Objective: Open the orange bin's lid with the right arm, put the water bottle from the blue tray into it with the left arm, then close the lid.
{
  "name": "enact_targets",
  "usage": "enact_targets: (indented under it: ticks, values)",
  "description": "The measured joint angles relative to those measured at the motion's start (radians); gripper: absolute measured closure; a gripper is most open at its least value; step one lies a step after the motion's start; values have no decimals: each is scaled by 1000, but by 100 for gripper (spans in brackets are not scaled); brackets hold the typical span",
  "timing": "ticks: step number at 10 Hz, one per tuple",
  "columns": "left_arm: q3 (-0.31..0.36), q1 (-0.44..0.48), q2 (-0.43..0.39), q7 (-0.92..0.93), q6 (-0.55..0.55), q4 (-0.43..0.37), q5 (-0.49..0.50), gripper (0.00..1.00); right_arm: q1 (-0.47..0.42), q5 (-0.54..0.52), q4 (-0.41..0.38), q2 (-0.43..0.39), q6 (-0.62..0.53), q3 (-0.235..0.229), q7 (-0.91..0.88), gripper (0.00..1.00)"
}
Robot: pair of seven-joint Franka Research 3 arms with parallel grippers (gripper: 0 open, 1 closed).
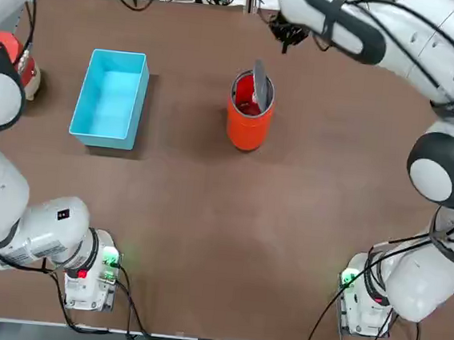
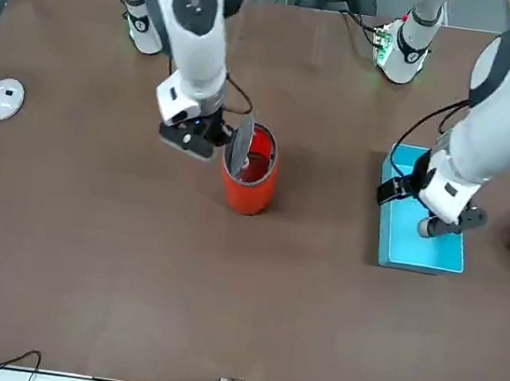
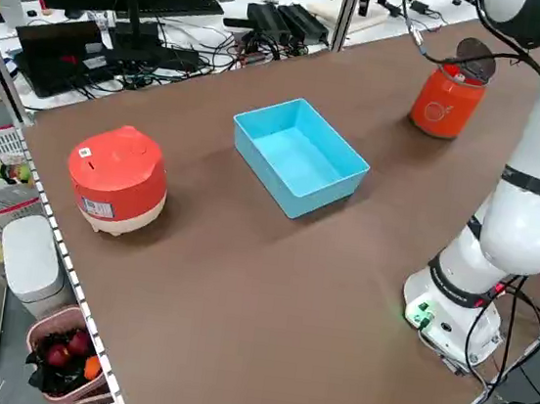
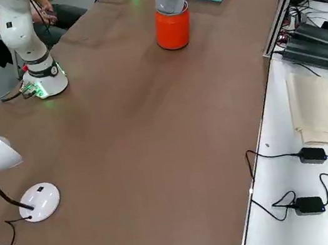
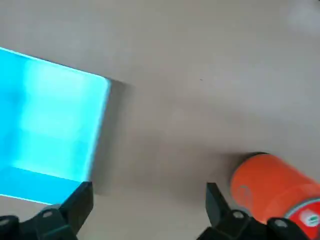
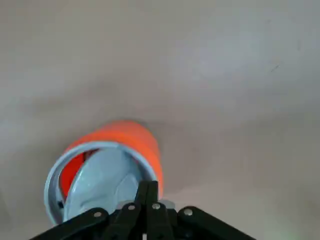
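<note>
- Right gripper (image 6: 148,192) shut beside the lid (image 6: 102,182), tilted up over the orange bin (image 1: 249,112).
- Left gripper (image 5: 149,202) released, above the blue tray (image 1: 111,97).
- Tray looks empty; water bottle not visible.
- Bin's printed mark unreadable.

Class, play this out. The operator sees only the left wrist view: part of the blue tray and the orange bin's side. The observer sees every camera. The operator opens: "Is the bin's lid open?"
Observer: Yes. The lid stands tilted on edge in the mouth of the orange bin, and the red inside shows beside it.
Operator: What is holding it there?
Observer: Nothing grips it; it stands open by itself, with the right gripper's shut fingers near it.
Operator: Is anything lying in the tray?
Observer: No. The top and left side views show the whole floor of the blue tray, and nothing lies on it.
</note>
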Motion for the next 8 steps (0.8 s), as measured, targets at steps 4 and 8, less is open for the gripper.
enact_targets:
  ticks: [4, 8]
  values:
    - [0, 153, -80, 254, -27, -72, 0, 1, 73, -6, -98, 9, 123, -1, 73, 98]
    - [2, 225, -112, 381, -50, -81, 0, 0, 118, -52, -100, 59, 212, -1, 198, 98]
